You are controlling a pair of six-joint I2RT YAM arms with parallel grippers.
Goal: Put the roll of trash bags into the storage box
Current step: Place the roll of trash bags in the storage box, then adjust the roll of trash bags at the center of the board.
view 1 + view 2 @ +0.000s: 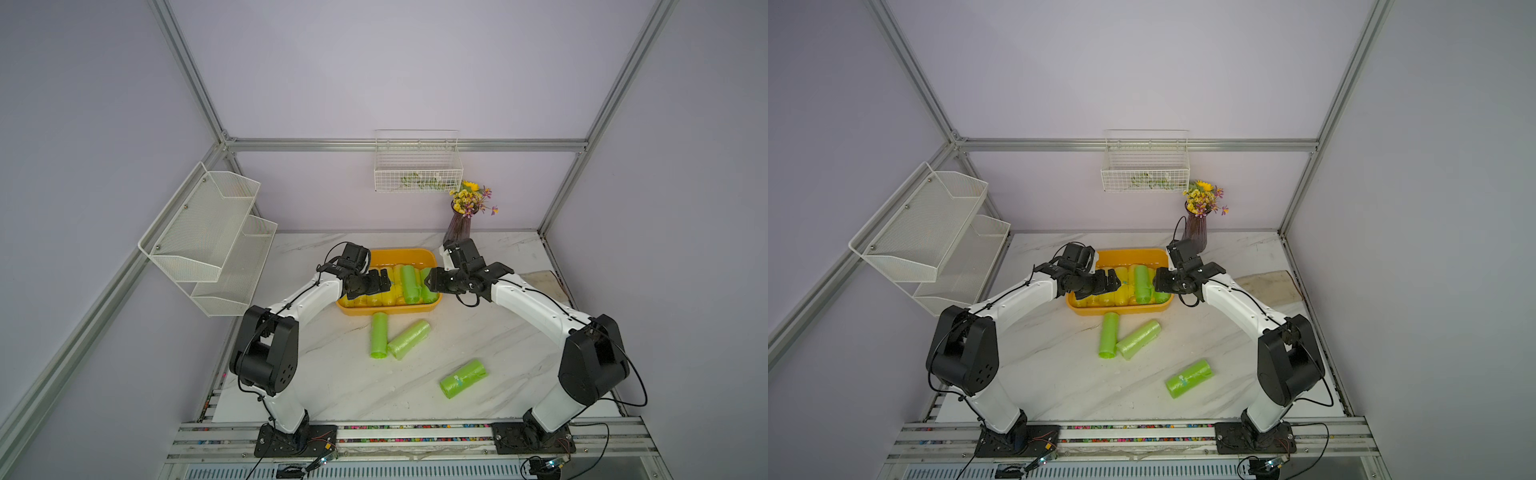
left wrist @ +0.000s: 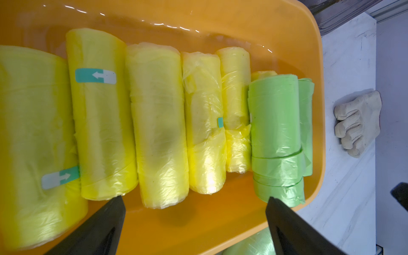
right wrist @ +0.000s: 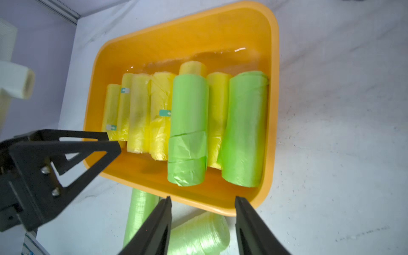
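Though left hand point(image 2: 195, 198) and right hand point(image 3: 203, 198) hide some rolls point(image 1: 409, 282) in storage box point(image 1: 401, 250), both apart, empty.

Orange box point(image 3: 198, 37) lies just ahead of the right gripper point(image 3: 203, 197), yellow rolls point(image 3: 139, 114) and two green rolls point(image 3: 189, 123) flat inside, side by side.

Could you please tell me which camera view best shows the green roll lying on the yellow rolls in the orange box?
The right wrist view: the green roll shows whole and close, inside the storage box. The left wrist view shows it nearly whole, one end behind a fingertip. Both top views show it small.
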